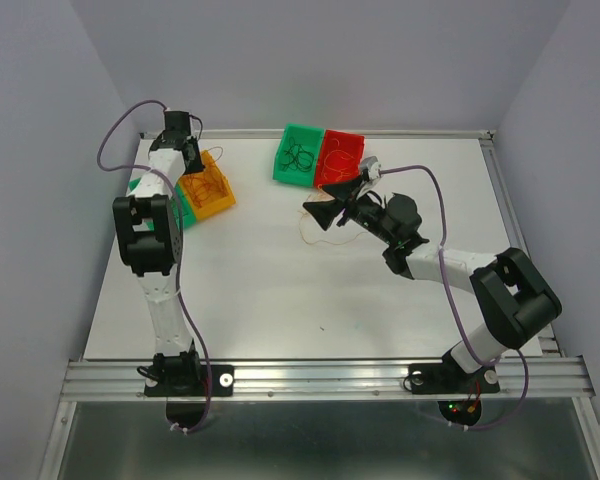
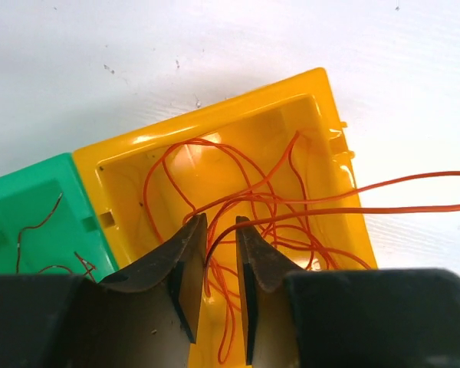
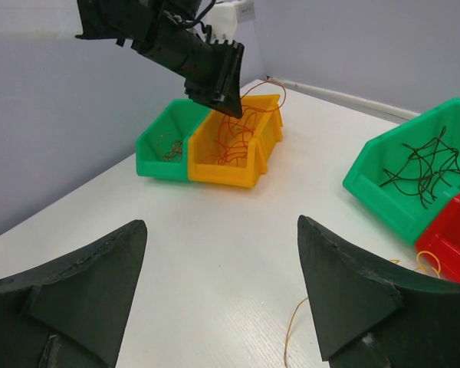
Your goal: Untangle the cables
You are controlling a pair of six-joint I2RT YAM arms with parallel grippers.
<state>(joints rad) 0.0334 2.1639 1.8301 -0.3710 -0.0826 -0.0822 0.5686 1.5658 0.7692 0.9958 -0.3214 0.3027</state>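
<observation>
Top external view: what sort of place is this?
Probably a lab robot cell: a white table walled by plain grey panels, an aluminium rail along its near edge, and coloured bins holding thin cables.

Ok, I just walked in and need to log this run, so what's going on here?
Two robot arms seem to be sorting thin wires into coloured bins. The left claw hangs over the yellow bin, jaws slightly apart, with orange wires looping between and below them; two strands trail out over the rim. The right claw hovers open above the table, holding nothing, near a loose orange wire. Black wires lie in a green bin, beside a red bin.
</observation>
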